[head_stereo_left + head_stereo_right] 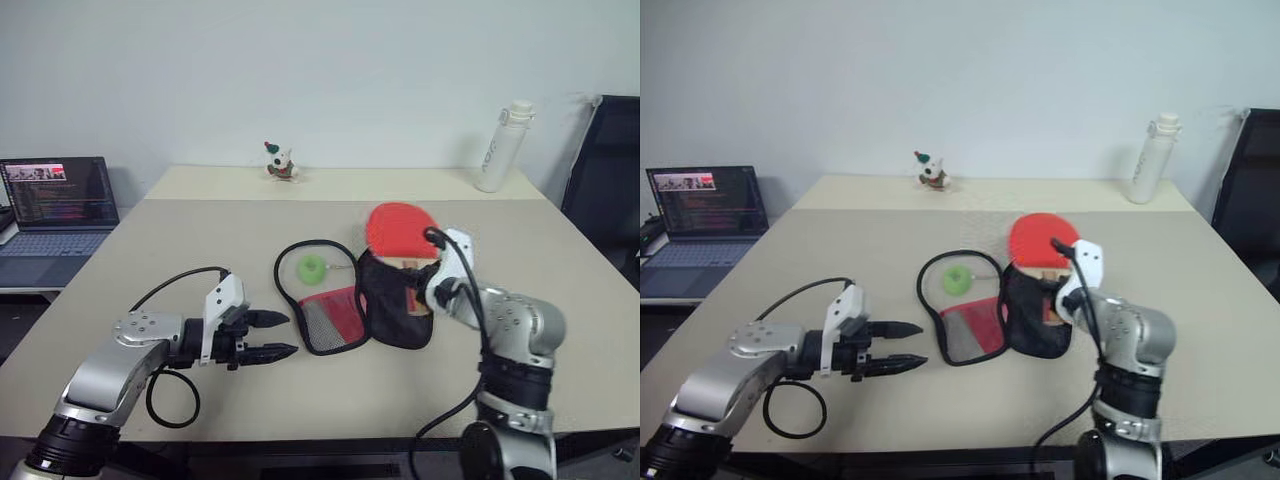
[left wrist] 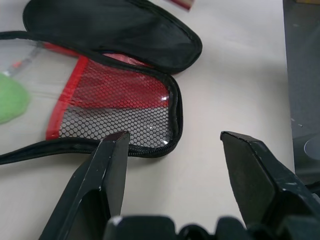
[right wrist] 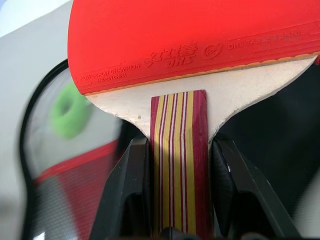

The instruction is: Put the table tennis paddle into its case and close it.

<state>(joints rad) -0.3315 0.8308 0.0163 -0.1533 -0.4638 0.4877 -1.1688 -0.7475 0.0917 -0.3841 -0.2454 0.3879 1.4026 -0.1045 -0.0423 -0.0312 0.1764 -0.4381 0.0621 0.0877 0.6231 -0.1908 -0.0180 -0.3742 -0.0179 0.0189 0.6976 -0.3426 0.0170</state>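
Observation:
The table tennis paddle, with a red rubber face and a striped wooden handle, is held over the table with its head pointing away from me. My right gripper is shut on its handle, a black finger pressed to each side. Just under and in front of it lies the case, unzipped: a black fabric flap with a red and black mesh side spread to its left. The zipped rim loops around a green ring-shaped piece. My left gripper hovers open just left of the mesh side, holding nothing.
A laptop sits open on a side table at the far left. A small toy figure and a white bottle stand at the back of the table. A black chair is at the right edge.

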